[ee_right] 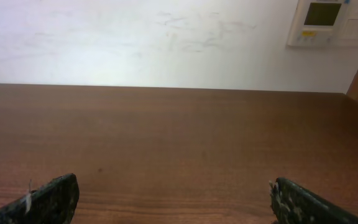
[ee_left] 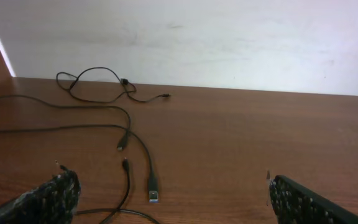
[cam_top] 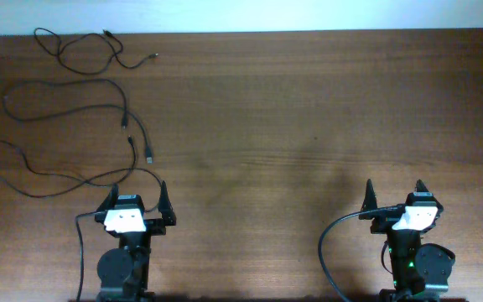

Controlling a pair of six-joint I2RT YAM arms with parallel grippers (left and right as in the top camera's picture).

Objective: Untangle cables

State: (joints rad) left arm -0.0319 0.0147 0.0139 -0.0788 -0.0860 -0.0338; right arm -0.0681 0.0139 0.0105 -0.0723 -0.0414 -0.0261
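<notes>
We see the left pincer (cam_top: 137,195) and right pincer (cam_top: 395,191) gaping wide and empty at the desk's (cam_top: 309,101) near edge. They look parked, we judge, because the cables (ee_left: 152,186) lie loosely spread at far left and look mostly untangled.

Black cables (cam_top: 74,126) on a brown wood-grain table (cam_top: 309,109)

No legible text, brand or number in any view. Wall panel (ee_right: 332,23) beyond table's far right corner: display and yellow label too small to read.
</notes>
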